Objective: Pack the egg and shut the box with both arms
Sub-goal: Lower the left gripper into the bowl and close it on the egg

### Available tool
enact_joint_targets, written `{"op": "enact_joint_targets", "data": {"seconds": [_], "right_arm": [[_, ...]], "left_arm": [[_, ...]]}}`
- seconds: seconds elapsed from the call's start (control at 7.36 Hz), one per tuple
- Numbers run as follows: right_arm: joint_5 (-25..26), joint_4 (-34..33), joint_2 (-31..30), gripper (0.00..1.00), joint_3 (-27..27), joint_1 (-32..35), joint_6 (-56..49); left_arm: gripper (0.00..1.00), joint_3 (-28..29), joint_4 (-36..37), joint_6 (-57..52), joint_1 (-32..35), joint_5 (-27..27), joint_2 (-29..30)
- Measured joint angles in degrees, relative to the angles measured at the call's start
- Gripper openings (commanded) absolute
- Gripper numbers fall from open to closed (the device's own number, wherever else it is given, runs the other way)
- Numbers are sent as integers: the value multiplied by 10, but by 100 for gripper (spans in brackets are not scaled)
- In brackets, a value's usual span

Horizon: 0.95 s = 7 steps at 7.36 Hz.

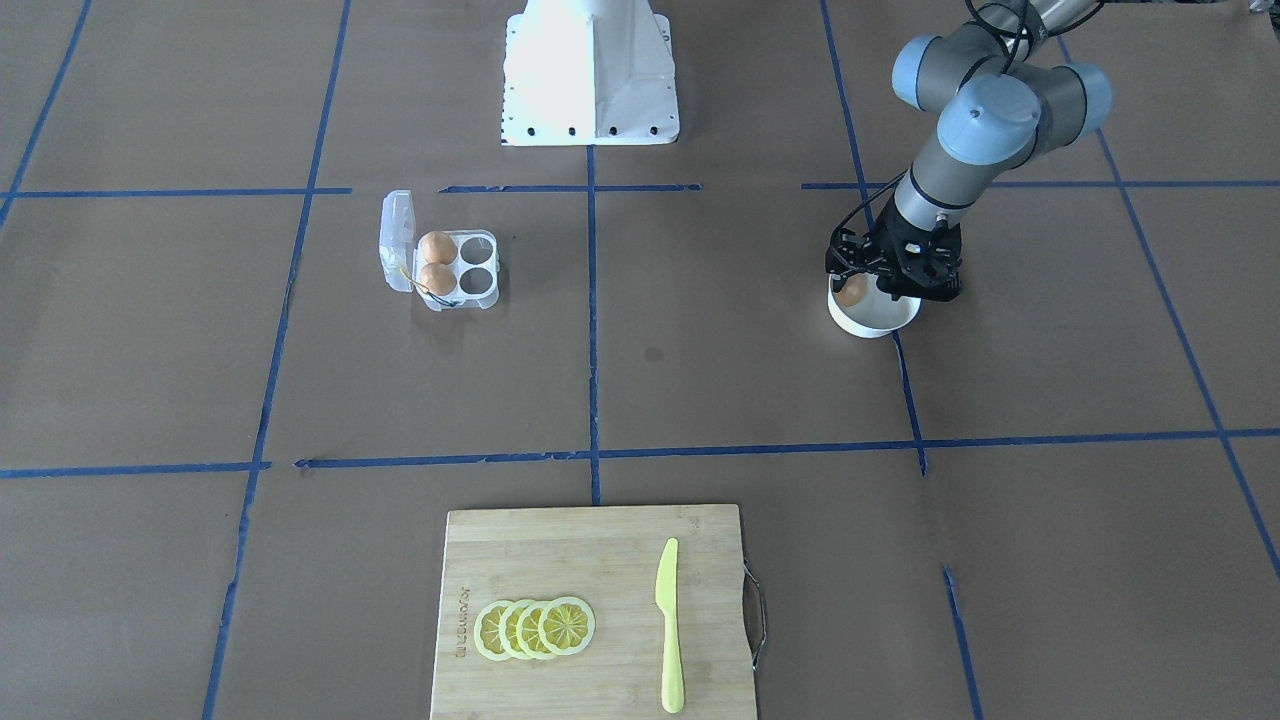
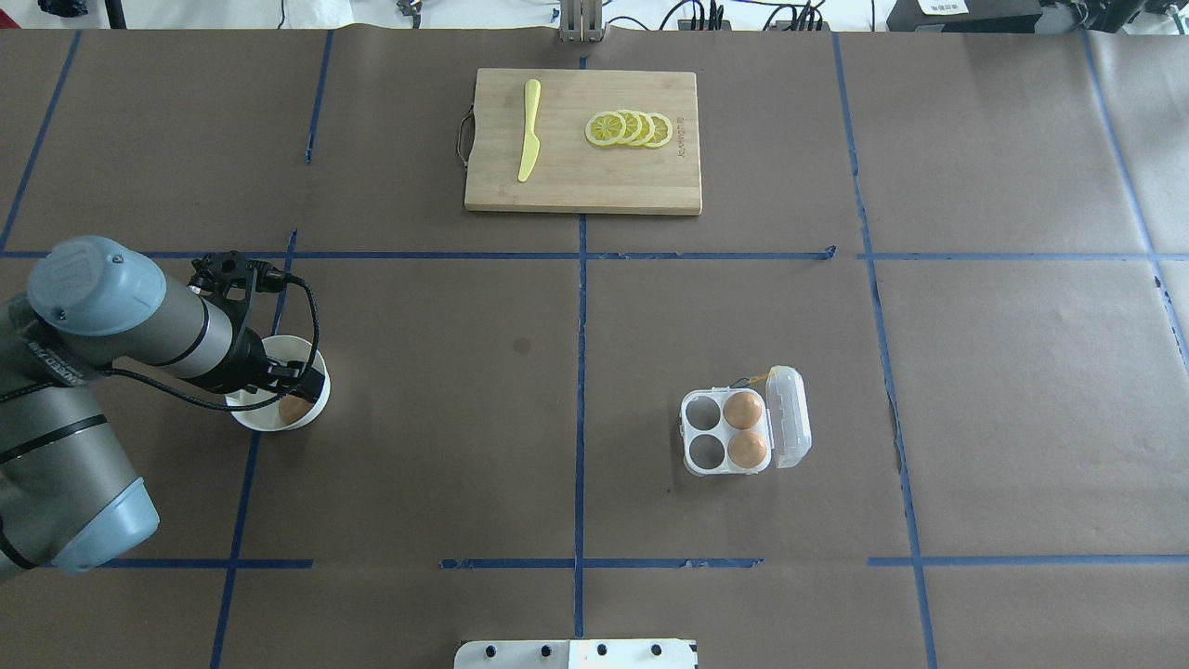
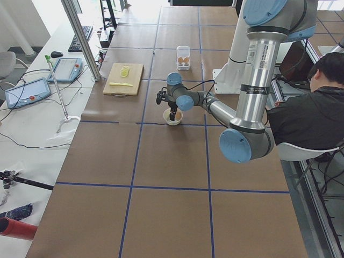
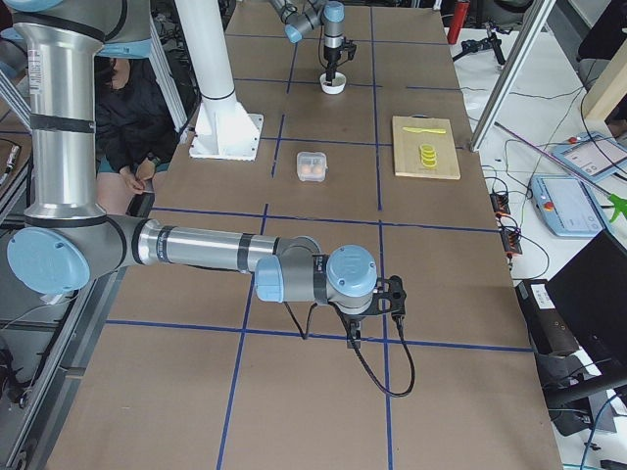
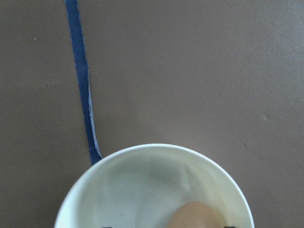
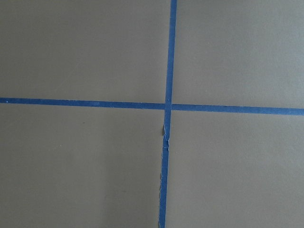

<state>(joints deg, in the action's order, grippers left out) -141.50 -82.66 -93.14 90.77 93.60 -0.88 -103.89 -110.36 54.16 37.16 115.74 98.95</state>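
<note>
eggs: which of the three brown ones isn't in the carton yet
The egg in the white bowl, under the left gripper. The other two eggs sit in the carton, in the cells nearest its lid.

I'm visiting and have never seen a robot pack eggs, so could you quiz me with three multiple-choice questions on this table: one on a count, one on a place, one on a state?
1. How many eggs sit in the box?
A. one
B. two
C. four

2. Where is the remaining egg?
A. in the box
B. in the white bowl
C. on a plate

3. The box's lid is:
A. shut
B. missing
C. open

Answers:
1. B, since two cells are filled and two are empty.
2. B, since it shows inside the bowl's rim.
3. C, since the lid is swung back beside the cells.
</note>
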Motion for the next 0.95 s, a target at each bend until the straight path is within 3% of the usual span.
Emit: {"op": "enact_joint_targets", "data": {"seconds": [0.95], "right_arm": [[0,0,0,100,2,0,0]], "left_arm": [[83,-2,5,7,-8,-1,-3]]}}
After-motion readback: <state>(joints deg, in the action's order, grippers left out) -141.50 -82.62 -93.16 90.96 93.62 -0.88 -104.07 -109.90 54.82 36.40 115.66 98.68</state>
